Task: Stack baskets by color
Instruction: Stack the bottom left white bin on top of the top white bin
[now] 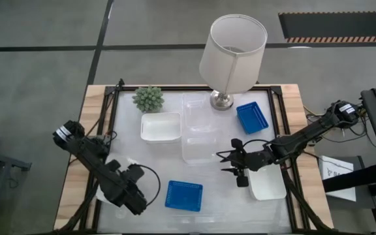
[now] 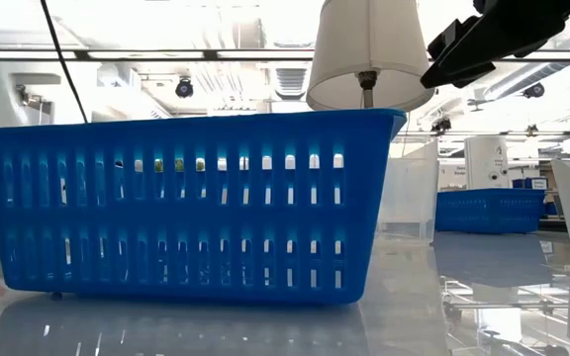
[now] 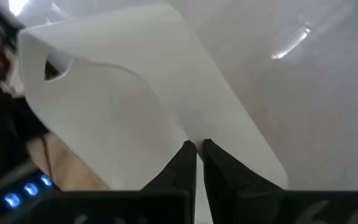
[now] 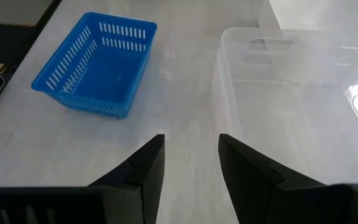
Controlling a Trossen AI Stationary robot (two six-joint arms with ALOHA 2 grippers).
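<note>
Left gripper [image 3: 196, 149]: I see my fingers pinched together on the rim of a white basket [image 3: 135, 106] at the table's near left corner; in the overhead view the arm covers most of that basket.
Near blue basket [image 1: 184, 195]: sits on the table [image 1: 227, 209] at the near edge, just right of my left arm, upright, touching nothing.
Right gripper [image 1: 222, 162]: I have its fingers spread apart with nothing between them, hovering right of centre, beside the near end of the clear baskets [image 1: 199, 137].
Second white basket [image 1: 267, 185]: near right, partly under my right arm.
Clear baskets: mid-table, a transparent set running front to back; I cannot tell how many are nested.
Third white basket [image 1: 160, 127]: left of the clear ones, touching or just beside them.
Far blue basket [image 1: 252, 117]: far right, tilted, just beside the lamp [image 1: 232, 53].
Plant [image 1: 148, 98]: far left, behind the third white basket.
</note>
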